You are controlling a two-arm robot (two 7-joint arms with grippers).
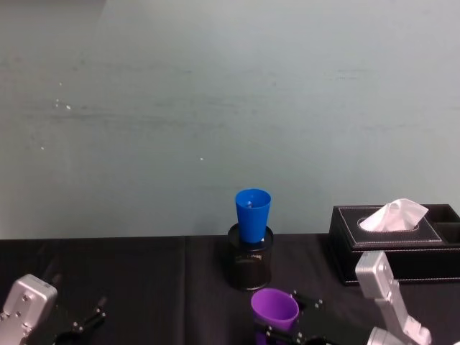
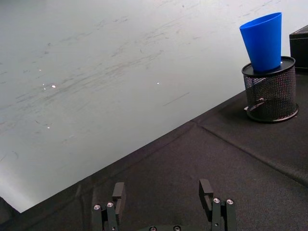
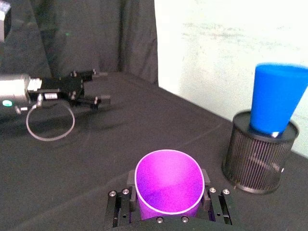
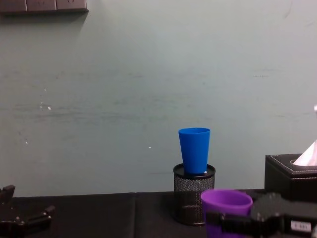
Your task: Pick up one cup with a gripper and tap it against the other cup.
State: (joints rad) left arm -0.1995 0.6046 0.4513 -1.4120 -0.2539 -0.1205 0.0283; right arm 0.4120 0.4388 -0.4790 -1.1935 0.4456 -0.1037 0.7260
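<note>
The right gripper [image 3: 167,192] has its 2 jaws clamped on the purple cup [image 3: 168,185], holding it upright near the worktop's [image 1: 144,287] front edge, mouth clear for tapping. The blue cup [image 1: 252,214] stands on top of an upturned mesh pen holder [image 1: 250,267] by the back edge. The left gripper [image 2: 162,191] rests at the front-left corner, jaws apart.

Nothing legible to report. I find one small white label [image 4: 301,226] on the body of the right gripper [image 4: 228,223], behind the purple cup [image 4: 226,201] it clasps. It carries dark print, but the characters are too small for me to make out. A second sticker [image 3: 6,102], with a green mark, sits on the silver housing of the left arm [image 3: 14,86] and is also unreadable. I can read no brand, number or sign.
</note>
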